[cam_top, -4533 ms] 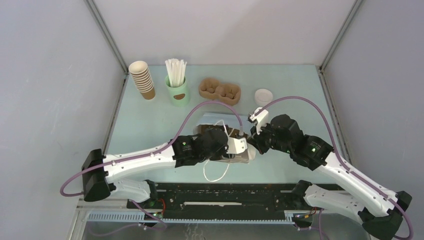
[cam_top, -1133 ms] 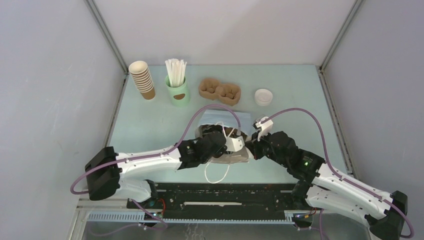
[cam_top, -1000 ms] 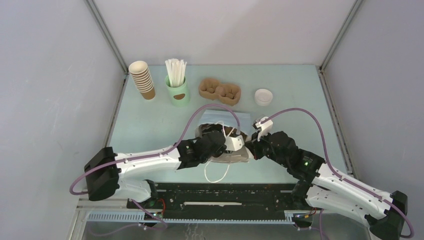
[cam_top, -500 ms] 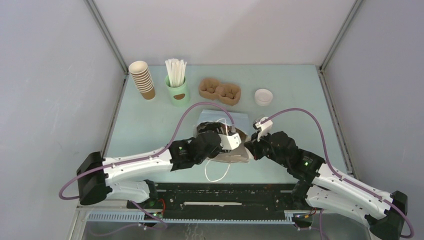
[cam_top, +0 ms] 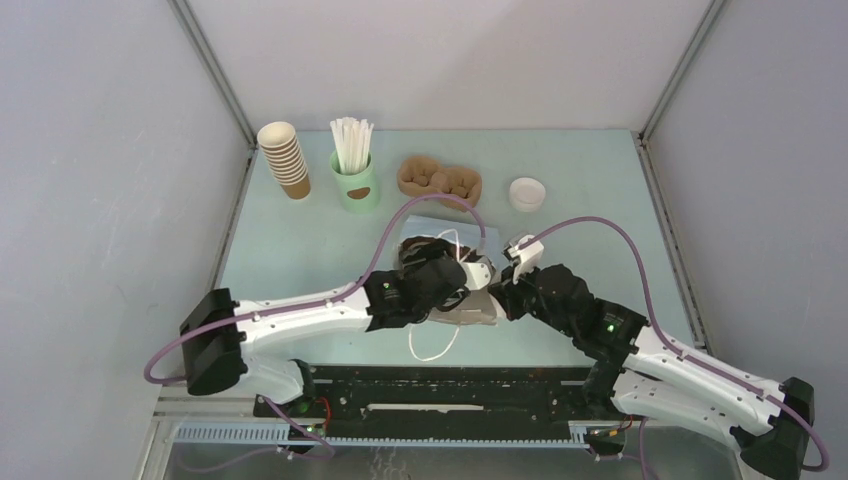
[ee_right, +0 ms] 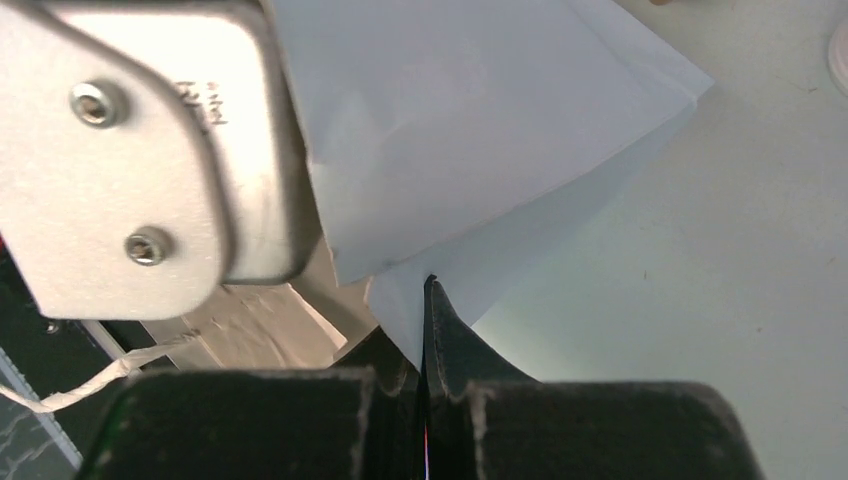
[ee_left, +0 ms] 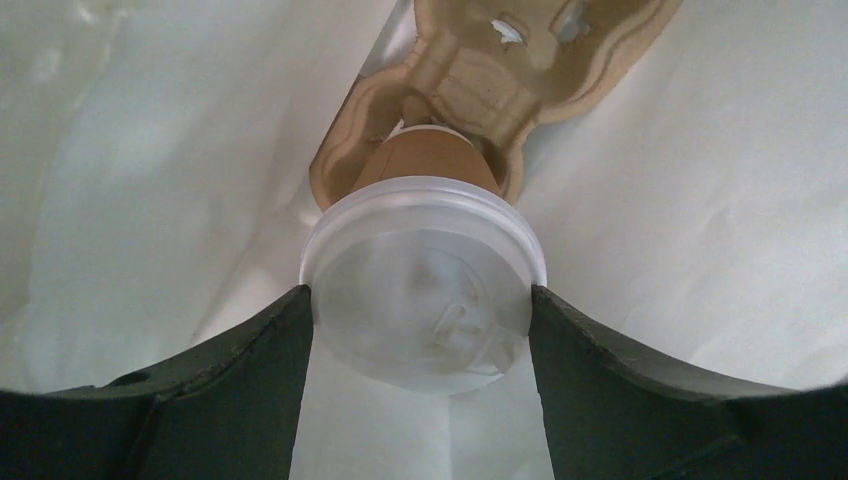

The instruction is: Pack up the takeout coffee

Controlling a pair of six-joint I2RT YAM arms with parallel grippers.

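Observation:
The takeout coffee (ee_left: 425, 285), a brown paper cup with a round white lid, shows in the left wrist view. My left gripper (ee_left: 420, 335) is shut on it, one dark finger on each side of the lid. The cup's base is at a slot of a pulp carrier (ee_left: 500, 60) inside the pale paper bag (ee_left: 150, 150). From above, the left gripper (cam_top: 462, 272) reaches into the bag's mouth (cam_top: 440, 228), and the cup is hidden there. My right gripper (ee_right: 425, 340) (cam_top: 497, 297) is shut on the bag's edge (ee_right: 470, 120), just right of the left wrist.
A second pulp carrier (cam_top: 440, 180), a loose white lid (cam_top: 527, 193), a mint-green cup of straws (cam_top: 353, 172) and a stack of lidless brown cups (cam_top: 283, 158) line the far edge. The bag's white string handle (cam_top: 430, 345) lies near the front edge.
My left arm has pushed further into the bag, towards the far side. The bag's far end has lifted and shifted towards the back carrier. The right gripper has stayed on the bag's edge.

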